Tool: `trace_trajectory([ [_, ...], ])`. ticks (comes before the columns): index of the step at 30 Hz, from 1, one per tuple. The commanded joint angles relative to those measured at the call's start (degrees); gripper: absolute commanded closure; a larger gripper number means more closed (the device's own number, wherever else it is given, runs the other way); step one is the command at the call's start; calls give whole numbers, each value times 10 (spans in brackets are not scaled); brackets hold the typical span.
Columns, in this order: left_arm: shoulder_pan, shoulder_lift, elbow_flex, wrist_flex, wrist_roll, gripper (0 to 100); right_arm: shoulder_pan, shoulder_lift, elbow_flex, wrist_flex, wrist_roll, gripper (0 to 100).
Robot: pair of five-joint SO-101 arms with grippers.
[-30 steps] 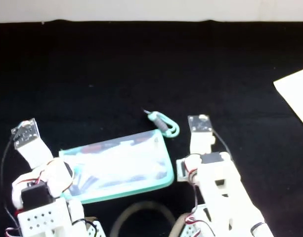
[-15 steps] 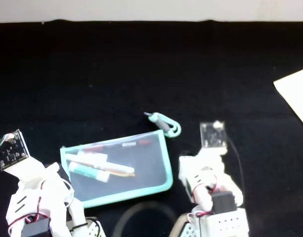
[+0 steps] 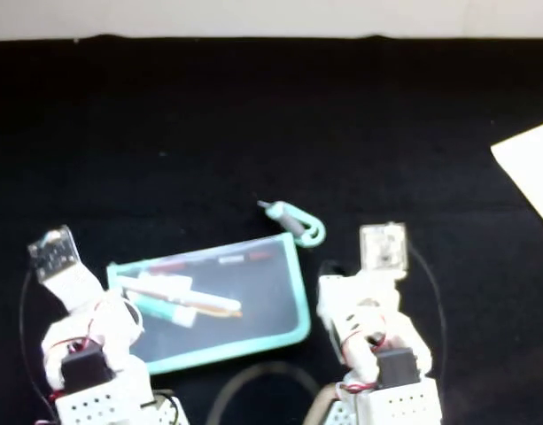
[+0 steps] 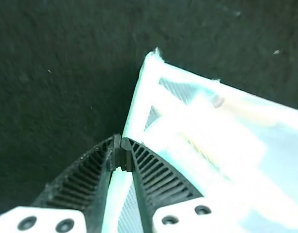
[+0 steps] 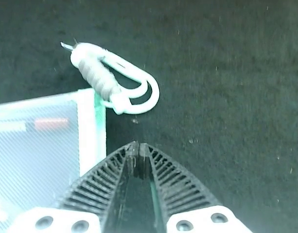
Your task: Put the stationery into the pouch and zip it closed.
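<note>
The clear pouch with a teal border lies flat on the black table, its edge also seen close up. Pens and a white and green marker lie inside it. A pale green clip loop sticks out past its far right corner. My left gripper is shut, its tips over the pouch's left edge near a corner. My right gripper is shut, just beside the pouch's right edge and short of the loop. The left arm and right arm are folded near the front edge.
A white sheet lies at the table's right edge. A grey cable loop sits at the front between the two arm bases. A pale wall strip marks the table's back edge. Black cloth stretches behind the pouch.
The right arm has drawn back toward its base and folded up. The left arm pulled back, then came slightly forward again by the pouch's left edge. The pouch stays put.
</note>
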Motion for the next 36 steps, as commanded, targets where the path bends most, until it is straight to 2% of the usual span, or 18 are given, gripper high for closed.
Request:
trace_trajectory([
  [1, -6, 0, 25, 5, -4, 992, 3, -3, 81, 54, 0, 992],
  [5, -6, 1, 25, 40, -4, 992, 3, -7, 81, 124, -1, 992],
  [36, -5, 1, 25, 40, -4, 992, 6, -7, 81, 126, -1, 992],
])
